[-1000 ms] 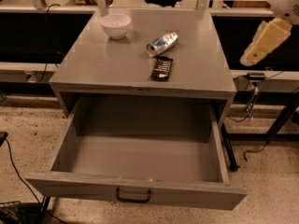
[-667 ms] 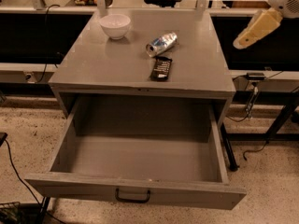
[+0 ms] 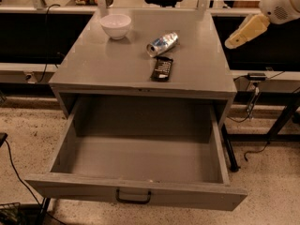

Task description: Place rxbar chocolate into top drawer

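The rxbar chocolate (image 3: 162,68), a flat black bar with white print, lies on the grey cabinet top (image 3: 93,64), right of centre and near the front edge. Below it the top drawer (image 3: 136,190) is pulled wide open. Its inside is bare, and a dark handle (image 3: 133,198) sits on its front panel. My gripper (image 3: 236,37) hangs at the upper right, above and beyond the cabinet's right edge. It is well to the right of the bar and holds nothing that I can see.
A shiny silver-blue can (image 3: 162,44) lies on its side just behind the bar. A white bowl (image 3: 116,26) stands at the back left of the top. Cables and dark table legs (image 3: 281,121) are on the floor to the right.
My gripper has moved left and slightly up, closer to the cabinet's right edge. The bar, the can, the bowl and the drawer have not moved.
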`<state>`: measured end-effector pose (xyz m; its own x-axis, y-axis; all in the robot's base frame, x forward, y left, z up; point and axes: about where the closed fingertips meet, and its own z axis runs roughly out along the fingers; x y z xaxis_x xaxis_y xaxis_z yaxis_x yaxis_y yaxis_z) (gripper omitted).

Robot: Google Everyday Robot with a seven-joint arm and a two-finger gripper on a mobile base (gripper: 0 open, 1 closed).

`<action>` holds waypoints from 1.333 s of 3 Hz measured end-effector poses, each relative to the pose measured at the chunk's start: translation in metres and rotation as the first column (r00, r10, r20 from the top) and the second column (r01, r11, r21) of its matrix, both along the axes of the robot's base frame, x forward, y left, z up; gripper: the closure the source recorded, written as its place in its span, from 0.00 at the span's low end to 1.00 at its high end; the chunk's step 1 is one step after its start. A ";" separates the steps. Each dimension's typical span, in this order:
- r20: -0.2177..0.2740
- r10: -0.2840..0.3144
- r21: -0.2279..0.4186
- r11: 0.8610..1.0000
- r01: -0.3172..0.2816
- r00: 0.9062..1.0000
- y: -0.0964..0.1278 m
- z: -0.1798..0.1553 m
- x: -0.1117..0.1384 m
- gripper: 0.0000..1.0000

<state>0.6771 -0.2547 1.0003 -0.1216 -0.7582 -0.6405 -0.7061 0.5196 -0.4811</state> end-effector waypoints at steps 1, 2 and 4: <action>-0.070 0.068 0.111 0.992 -0.060 0.995 0.032 -0.037 0.002 0.00; -0.079 0.229 0.280 0.939 -0.199 0.970 0.104 -0.081 -0.010 0.00; -0.091 0.368 0.315 0.892 -0.324 0.925 0.167 -0.123 -0.020 0.00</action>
<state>0.6573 -0.0879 0.8769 0.0067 -0.5533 -0.8330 -0.9166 0.3296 -0.2263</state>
